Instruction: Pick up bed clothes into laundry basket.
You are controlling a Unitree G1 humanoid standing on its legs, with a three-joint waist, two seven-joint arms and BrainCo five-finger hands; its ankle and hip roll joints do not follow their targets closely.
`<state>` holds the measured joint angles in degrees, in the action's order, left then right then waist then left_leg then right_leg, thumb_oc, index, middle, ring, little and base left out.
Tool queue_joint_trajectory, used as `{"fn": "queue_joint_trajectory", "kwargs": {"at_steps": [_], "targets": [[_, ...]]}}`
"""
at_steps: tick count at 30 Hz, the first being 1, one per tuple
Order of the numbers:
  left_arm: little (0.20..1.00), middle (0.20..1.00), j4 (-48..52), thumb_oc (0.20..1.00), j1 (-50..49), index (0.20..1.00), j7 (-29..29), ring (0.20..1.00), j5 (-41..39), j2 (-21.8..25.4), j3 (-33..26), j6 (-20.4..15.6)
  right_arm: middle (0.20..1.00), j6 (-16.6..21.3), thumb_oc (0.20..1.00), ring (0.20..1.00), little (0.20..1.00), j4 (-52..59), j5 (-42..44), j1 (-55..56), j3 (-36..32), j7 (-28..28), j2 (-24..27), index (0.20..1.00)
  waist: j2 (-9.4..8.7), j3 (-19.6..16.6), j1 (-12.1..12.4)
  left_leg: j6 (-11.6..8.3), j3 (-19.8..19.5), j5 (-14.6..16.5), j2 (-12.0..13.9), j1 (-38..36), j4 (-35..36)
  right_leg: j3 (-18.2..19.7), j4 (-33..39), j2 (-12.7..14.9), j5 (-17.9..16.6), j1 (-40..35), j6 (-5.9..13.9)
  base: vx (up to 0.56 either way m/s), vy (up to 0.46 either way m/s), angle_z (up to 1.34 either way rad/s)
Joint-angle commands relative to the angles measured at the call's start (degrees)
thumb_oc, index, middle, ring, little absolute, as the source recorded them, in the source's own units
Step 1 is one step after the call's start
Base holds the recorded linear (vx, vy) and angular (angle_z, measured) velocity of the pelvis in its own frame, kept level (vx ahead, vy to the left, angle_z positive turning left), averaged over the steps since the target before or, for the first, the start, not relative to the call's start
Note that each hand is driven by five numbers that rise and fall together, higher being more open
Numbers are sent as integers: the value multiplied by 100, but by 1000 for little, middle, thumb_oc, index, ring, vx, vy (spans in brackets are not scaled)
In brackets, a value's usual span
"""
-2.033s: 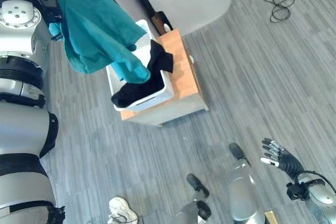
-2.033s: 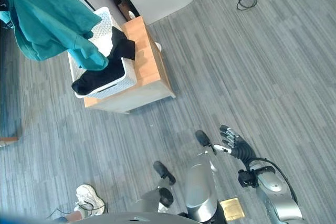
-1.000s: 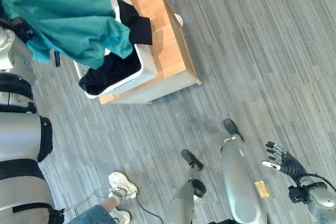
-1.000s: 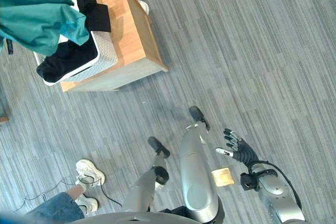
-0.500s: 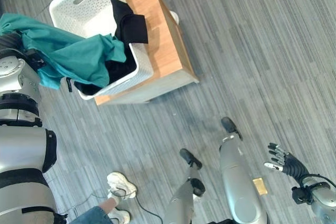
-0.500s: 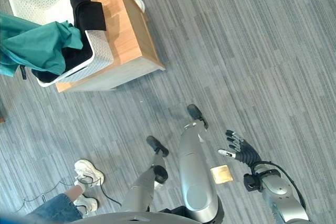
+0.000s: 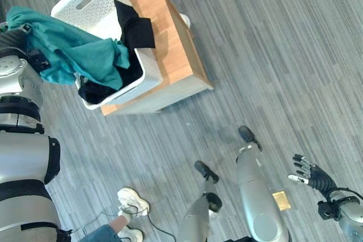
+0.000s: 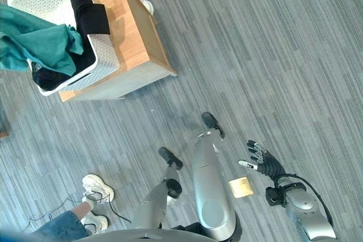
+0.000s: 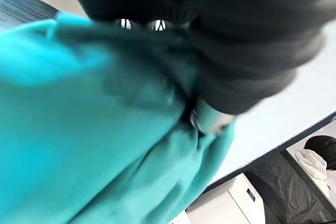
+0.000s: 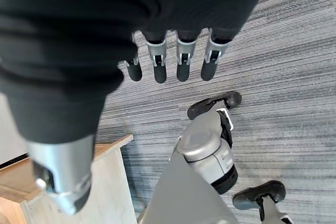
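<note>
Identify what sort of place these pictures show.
Probably a lab or test room staged for laundry: grey plank floor, a white laundry basket on a low wooden stand, a person's trainers nearby.

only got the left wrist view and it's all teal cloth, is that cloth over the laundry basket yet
observer: partly. The teal cloth lies across the near rim of the white perforated plastic laundry basket, with part of it trailing outside.
operator: anything inside the basket
observer: yes, black clothes under the teal cloth, and a black garment draped over the rim on the side by the wooden table top.
operator: right hand free
observer: yes, the right hand hangs open over the grey floor, holding nothing.
</note>
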<state>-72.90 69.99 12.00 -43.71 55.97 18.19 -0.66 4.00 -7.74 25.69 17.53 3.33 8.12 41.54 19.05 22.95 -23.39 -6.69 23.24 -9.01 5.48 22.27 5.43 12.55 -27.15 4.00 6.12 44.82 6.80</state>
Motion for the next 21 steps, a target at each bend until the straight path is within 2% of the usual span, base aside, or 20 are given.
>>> {"fn": "queue_joint_trajectory", "kwargs": {"at_steps": [1,6,15,20,21], "targets": [[1000,1000,-499,1000,642,1000,82,1000,9,723,-368,-217,1000,98,1000,1000,1000,27,35,111,-112,-2,-300,1000,80,495,-369,-226,-234,549,-43,-946,-43,-395,1976,-317,-442,-1394,-181,0,0,0],[1000,1000,-448,1000,775,1000,264,1000,-111,712,-405,-304,1000,136,1000,1000,1000,-70,62,157,-273,-122,-301,1000,30,457,-359,-216,-240,577,-45,-981,-43,-426,1924,-333,-418,-1384,-185,0,0,0],[1000,1000,-438,1000,664,1000,232,1000,-7,742,-460,-306,1000,128,1000,1000,1000,-68,-60,62,-52,-1,-137,1000,-33,378,-274,-204,-263,596,-18,-1105,-43,-448,1906,-338,-421,-1493,-190,0,0,0],[1000,1000,240,1000,381,1000,275,1000,227,419,-503,-591,1000,206,1000,1000,1000,10,-329,-21,115,-28,-67,1000,-150,210,-153,-195,-356,604,7,-1308,-43,-542,1950,-308,-414,-1776,-193,-21,-13,3],[1000,1000,517,1000,153,1000,263,1000,241,284,-591,-739,1000,259,1000,1000,1000,49,-361,-36,107,-33,-62,1000,-218,167,-134,-171,-309,487,37,-1344,-43,-613,1939,-303,-546,-1824,-228,-73,-75,4]]}}
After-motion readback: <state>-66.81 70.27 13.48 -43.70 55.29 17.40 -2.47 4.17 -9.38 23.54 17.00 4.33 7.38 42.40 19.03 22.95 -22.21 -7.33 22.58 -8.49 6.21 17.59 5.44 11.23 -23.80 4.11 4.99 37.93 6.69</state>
